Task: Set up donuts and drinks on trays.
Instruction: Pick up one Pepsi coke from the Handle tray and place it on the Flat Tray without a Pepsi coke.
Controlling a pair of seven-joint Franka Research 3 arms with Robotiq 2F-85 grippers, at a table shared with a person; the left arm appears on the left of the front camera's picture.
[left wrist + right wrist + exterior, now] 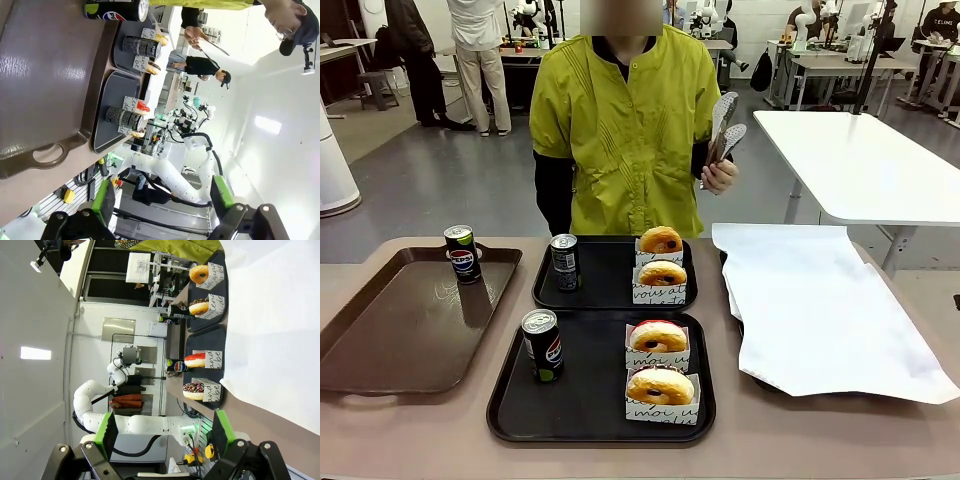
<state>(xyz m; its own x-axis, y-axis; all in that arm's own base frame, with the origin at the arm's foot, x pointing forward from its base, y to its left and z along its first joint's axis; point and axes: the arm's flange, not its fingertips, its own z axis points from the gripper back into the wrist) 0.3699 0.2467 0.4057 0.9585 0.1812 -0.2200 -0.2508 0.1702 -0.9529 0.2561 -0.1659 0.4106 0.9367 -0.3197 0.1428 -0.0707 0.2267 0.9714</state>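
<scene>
Currently you can read "PEPSI" on the can (463, 252) standing on the brown tray (380, 330). Each black tray (590, 400) carries one can (542, 345) and two boxed donuts (660, 385); the cursive on the boxes (662, 411) is only partly legible. Left fingers (106, 200) are spread wide, holding and touching nothing, hanging beyond the surface edge. Right fingers (222, 430) are likewise spread and empty. The person's hand (720, 175) grips metal tongs (724, 125).
</scene>
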